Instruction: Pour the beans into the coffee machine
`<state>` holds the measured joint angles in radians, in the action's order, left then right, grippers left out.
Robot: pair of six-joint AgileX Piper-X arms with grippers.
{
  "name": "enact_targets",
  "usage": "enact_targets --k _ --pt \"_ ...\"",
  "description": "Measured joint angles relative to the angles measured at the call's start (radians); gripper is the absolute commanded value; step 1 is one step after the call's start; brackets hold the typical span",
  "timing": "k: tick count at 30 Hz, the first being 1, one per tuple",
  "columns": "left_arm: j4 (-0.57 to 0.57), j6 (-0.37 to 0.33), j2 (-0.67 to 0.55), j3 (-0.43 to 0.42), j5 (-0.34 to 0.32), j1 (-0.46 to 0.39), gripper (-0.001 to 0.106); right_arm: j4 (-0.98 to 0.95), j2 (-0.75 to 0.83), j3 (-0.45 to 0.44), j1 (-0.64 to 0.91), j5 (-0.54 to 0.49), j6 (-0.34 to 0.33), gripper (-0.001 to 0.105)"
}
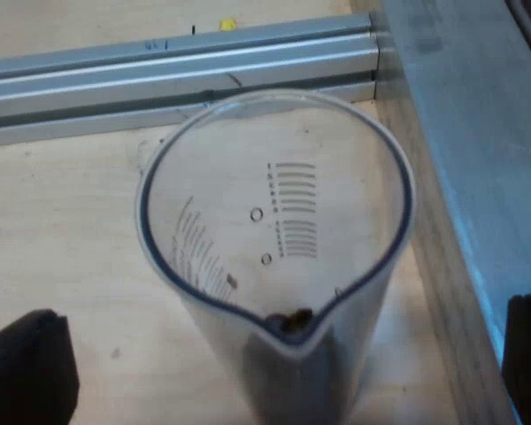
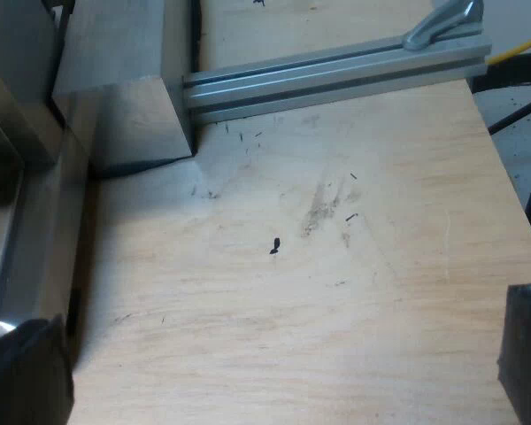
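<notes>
Clear plastic forms the measuring glass, a tall round cylinder whose rim is pinched into a pointed spout. Its mouth is viewed from above. Its long axis runs from the rim down toward the left gripper, to which the spout also points, and it appears to stand mouth-up on pale, matt plywood. With the mouth read as a dial and the spout at 6 o'clock, a printed scale of short dark bars is seen toward 1 o'clock and a curved scale toward 8 o'clock. A few brown beans are seen down inside the glass, near the spout; whether the darker mass behind the lower wall is also beans cannot be told. Beyond 12 o'clock a ribbed aluminium rail is laid across the board, and a smooth grey metal beam passes on the 3 o'clock side. The left gripper's black fingers are spread wide at about 8 and 4 o'clock of the glass, clear of its wall; nothing is gripped.

The right gripper is poised over scuffed plywood, its jaws likewise wide apart and empty. A dark speck lies at 12 o'clock from it, with a second rail and a grey metal block farther off.
</notes>
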<state>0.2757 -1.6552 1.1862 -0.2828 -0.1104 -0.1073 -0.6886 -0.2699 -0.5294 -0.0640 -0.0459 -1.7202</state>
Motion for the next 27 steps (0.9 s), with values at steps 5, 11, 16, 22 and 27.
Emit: enact_targets --k 5,11,16,22,27 --pt "0.081 0.0 0.054 0.0 0.001 0.0 0.105 0.005 0.0 0.0 0.0 0.0 0.0 0.104" --pt "0.185 -0.034 0.153 0.0 0.004 0.0 0.105 0.012 0.0 0.0 0.0 0.0 0.0 0.104" --pt "0.25 -0.038 0.161 0.0 0.006 0.0 0.105 0.012 0.0 0.0 0.0 0.0 0.0 0.104" --pt "0.285 -0.038 0.163 0.0 0.006 0.0 0.105 0.012 0.0 0.0 0.0 0.0 0.0 0.104" --pt "0.306 -0.038 0.179 0.0 0.006 0.0 0.105 0.012 0.0 0.0 0.0 0.0 0.0 0.104"
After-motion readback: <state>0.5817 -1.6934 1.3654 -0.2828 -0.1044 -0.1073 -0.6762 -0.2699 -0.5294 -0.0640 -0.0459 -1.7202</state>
